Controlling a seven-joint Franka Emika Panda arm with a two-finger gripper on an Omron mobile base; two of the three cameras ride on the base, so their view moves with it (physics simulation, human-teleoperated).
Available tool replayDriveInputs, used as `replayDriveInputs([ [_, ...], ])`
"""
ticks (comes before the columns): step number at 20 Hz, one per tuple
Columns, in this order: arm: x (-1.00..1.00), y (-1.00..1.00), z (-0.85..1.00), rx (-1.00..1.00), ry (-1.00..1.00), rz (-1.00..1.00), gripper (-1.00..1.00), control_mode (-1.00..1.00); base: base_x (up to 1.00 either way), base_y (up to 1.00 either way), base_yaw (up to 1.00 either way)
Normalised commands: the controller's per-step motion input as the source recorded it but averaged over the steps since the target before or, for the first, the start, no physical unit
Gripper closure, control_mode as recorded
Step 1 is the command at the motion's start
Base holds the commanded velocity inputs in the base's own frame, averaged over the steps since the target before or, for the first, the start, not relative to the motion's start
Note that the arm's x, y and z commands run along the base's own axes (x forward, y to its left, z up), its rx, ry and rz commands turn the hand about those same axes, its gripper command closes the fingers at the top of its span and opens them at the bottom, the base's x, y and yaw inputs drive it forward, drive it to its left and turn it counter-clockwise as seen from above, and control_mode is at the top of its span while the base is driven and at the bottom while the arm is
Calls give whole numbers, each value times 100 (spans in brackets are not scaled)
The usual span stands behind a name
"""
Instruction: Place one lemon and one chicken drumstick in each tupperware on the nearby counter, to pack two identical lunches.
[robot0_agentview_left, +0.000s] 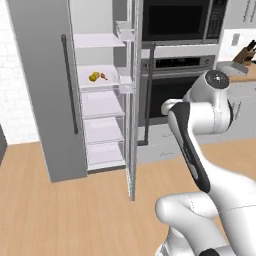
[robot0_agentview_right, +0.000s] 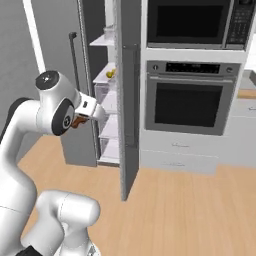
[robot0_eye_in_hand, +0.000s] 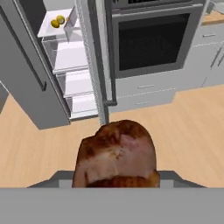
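Your gripper (robot0_agentview_right: 80, 120) holds a chicken drumstick (robot0_eye_in_hand: 116, 155), seemingly clamped between its fingers, lifted clear of the open fridge so you can carry it toward the counter (robot0_agentview_left: 245, 75) at far right.
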Motion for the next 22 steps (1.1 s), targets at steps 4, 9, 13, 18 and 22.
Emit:
replayDriveInputs([
  [4,0,0,0,0,0,0,100,100,-8,-100,-14],
  [9,0,0,0,0,0,0,100,100,21,-100,-14],
  [13,0,0,0,0,0,0,100,100,94,-100,-9],
  [18,0,0,0,0,0,0,100,100,100,-86,-6],
  [22,0,0,0,0,0,0,100,100,100,-94,-3],
])
